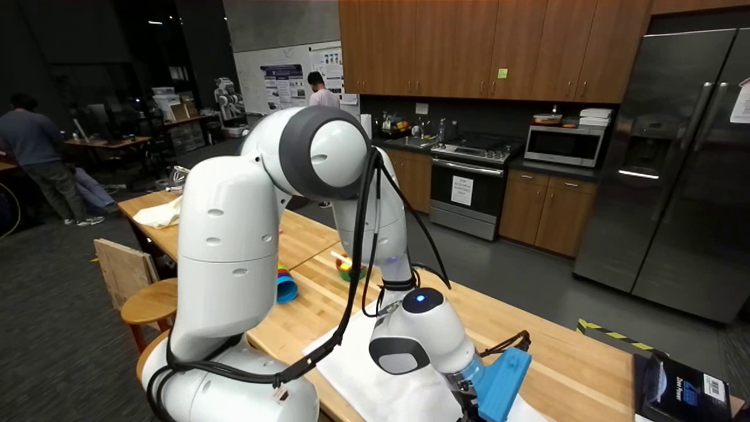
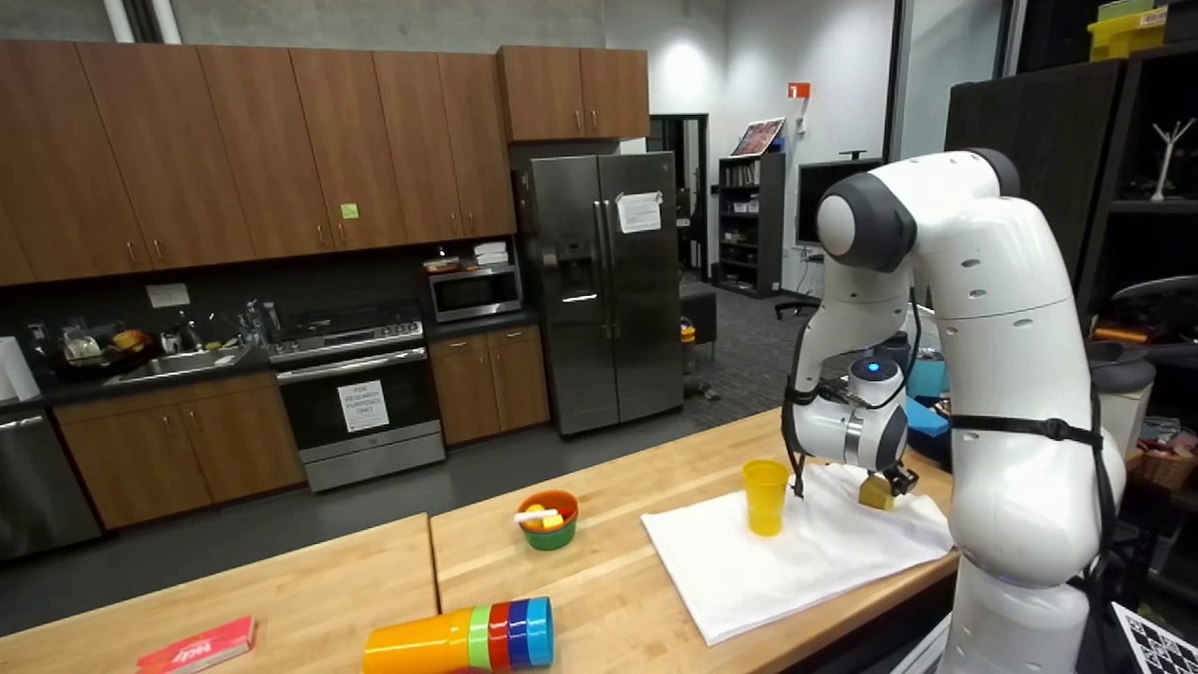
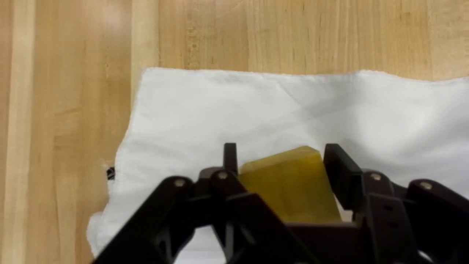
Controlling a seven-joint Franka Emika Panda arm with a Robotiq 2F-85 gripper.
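My gripper [image 3: 280, 156] has its two dark fingers on either side of a yellow block [image 3: 293, 187] in the wrist view. The fingers look closed against its sides, and the block sits slightly turned between them. The block's near end is hidden behind the gripper's body. In an exterior view the gripper [image 2: 900, 479] is low over the right part of a white cloth [image 2: 702, 552], with the block [image 2: 877, 491] at its fingers. Whether the block touches the cloth is unclear. A yellow cup [image 2: 766, 496] stands upright on the cloth to the left of the gripper.
An orange and green bowl [image 2: 549, 520] holds small coloured pieces and a white stick. A stack of coloured cups [image 2: 459, 638] lies on its side near a red box [image 2: 198, 646]. A black box [image 1: 685, 387] sits at the table's end. A wooden stool [image 1: 149, 302] stands beside the table.
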